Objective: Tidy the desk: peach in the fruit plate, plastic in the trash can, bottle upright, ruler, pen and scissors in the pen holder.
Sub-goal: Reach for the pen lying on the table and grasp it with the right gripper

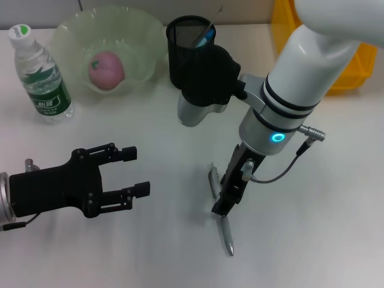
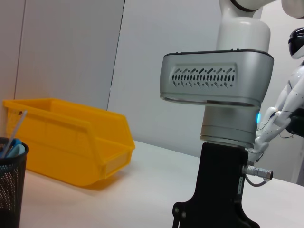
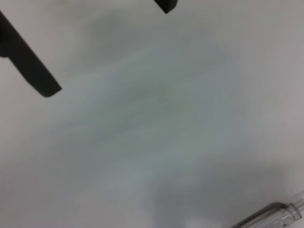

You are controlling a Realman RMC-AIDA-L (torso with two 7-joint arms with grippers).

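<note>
Head view: white desk (image 1: 150, 252) filling the frame, with a yellow bin (image 1: 354, 66) at the far right edge. Right arm reaching down over mid-desk, its bulk covering part of the black mesh pen holder (image 1: 189, 42) behind it. Fruit plate (image 1: 144, 36), pale green and translucent, at the far left-centre, holding the pink peach (image 1: 106, 70). Just left of the plate, bottle (image 1: 43, 78) upright, green label, white cap. Pen holder directly right of the plate, with a blue-handled item (image 1: 204, 37) and a thin stick protruding. Left gripper (image 1: 135, 172) low at the near left, fingers spread wide, nothing between them, well apart from everything else. Right gripper (image 1: 225, 198) pointing down at the desk, fingers part open, not closed on anything. Silver pen (image 1: 227, 235) lying on the desk right beneath and just beyond the fingertips; its other end lying just left of the gripper. Left wrist view: yellow bin (image 2: 71, 142), pen holder rim (image 2: 12, 190), right arm housing (image 2: 216, 78) in front. Right wrist view: bare desk, a clear pen end (image 3: 275, 214) at one corner.
</note>
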